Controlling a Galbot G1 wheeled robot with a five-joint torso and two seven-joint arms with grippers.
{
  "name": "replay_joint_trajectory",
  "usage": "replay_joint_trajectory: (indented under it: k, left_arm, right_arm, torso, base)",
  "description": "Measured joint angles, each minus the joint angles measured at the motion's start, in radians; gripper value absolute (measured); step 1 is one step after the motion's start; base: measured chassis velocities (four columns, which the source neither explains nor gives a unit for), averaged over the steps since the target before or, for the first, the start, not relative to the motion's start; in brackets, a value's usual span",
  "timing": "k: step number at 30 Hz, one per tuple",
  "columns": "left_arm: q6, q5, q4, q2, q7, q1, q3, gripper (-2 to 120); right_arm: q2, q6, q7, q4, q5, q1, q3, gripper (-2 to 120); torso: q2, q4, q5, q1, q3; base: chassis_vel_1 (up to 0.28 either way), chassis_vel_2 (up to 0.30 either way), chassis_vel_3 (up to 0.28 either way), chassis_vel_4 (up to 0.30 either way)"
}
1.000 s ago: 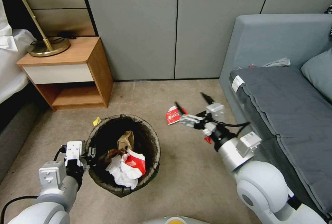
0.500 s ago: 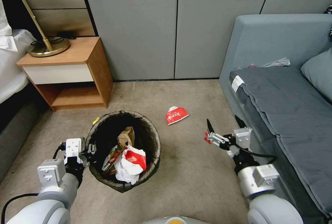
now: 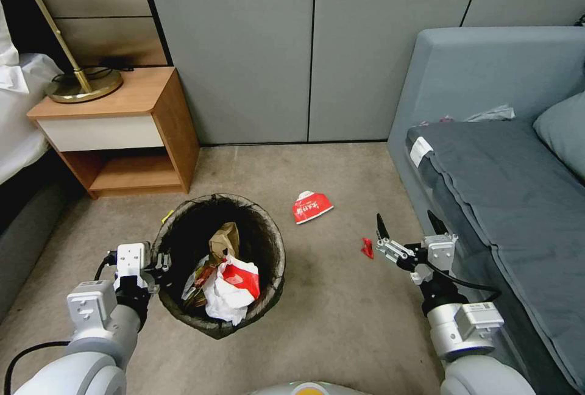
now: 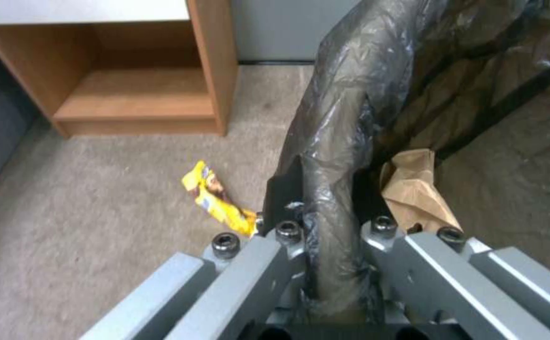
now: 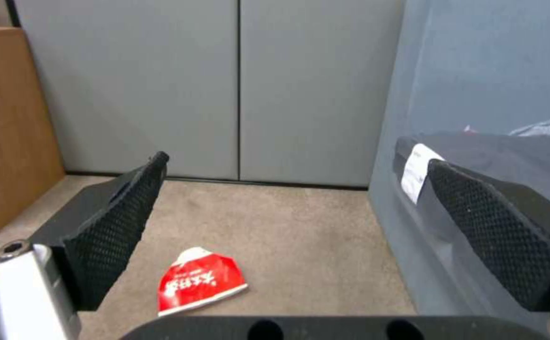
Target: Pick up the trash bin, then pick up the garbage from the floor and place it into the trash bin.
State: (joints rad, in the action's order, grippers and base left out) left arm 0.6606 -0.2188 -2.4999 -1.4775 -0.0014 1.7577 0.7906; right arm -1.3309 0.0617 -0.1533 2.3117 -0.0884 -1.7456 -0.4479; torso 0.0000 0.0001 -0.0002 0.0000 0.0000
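The trash bin [image 3: 272, 242], lined with a dark bag, rests on the carpet. My left gripper [image 3: 162, 261] is shut on its near-left rim, and the left wrist view shows the fingers [image 4: 285, 189] clamping the bagged rim [image 4: 344, 123]. Inside the bin lie a brown paper bag [image 3: 224, 238] and crumpled white and red paper [image 3: 230, 290]. Garbage on the floor: a red-and-white carton [image 3: 312, 206] [image 5: 199, 282], a small red scrap [image 3: 367, 248] and a yellow wrapper [image 4: 217, 197]. My right gripper [image 3: 407, 223] [image 5: 300, 226] hovers open and empty beside the scrap, short of the carton.
A wooden nightstand [image 3: 125, 133] with a brass lamp [image 3: 82, 81] stands at the back left, with a bed [image 3: 15, 120] beside it. A grey sofa [image 3: 506, 194] runs along the right, close to my right arm. Grey wall panels [image 3: 311, 47] close off the back.
My right gripper has drawn back from the red-and-white carton, toward me and the sofa, open and empty. The left gripper still grips the bin, which has shifted slightly.
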Motion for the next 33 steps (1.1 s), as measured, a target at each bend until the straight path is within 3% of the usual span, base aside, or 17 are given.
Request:
replay_joint_trajectory:
  k: [7,26,33]
  left_arm:
    - [-0.003,-0.001,0.000,0.001,0.002,-0.004,0.002,1]
    - [-0.006,-0.005,0.000,-0.002,0.003,-0.002,0.000,1]
    - [-0.006,-0.006,0.000,0.005,0.003,0.004,0.002,1]
  right_arm:
    - [-0.030,-0.003,0.006,-0.004,0.029,-0.010,0.008,100]
    - [-0.022,-0.002,0.008,-0.017,0.006,-0.003,0.024,100]
    - [0.024,0.102,-0.012,-0.107,-0.099,0.068,0.011,100]
  torso:
    - [0.000,0.0000,0.0000,0.000,0.000]
    - [0.000,-0.0001,0.0001,0.000,0.000]
    - [0.000,-0.0001,0.0003,0.000,0.000]
  base:
    - [-0.101,0.104,0.094,-0.108]
    - [-0.097,0.097,0.092,-0.094]
    - [-0.012,0.009,0.011,-0.010]
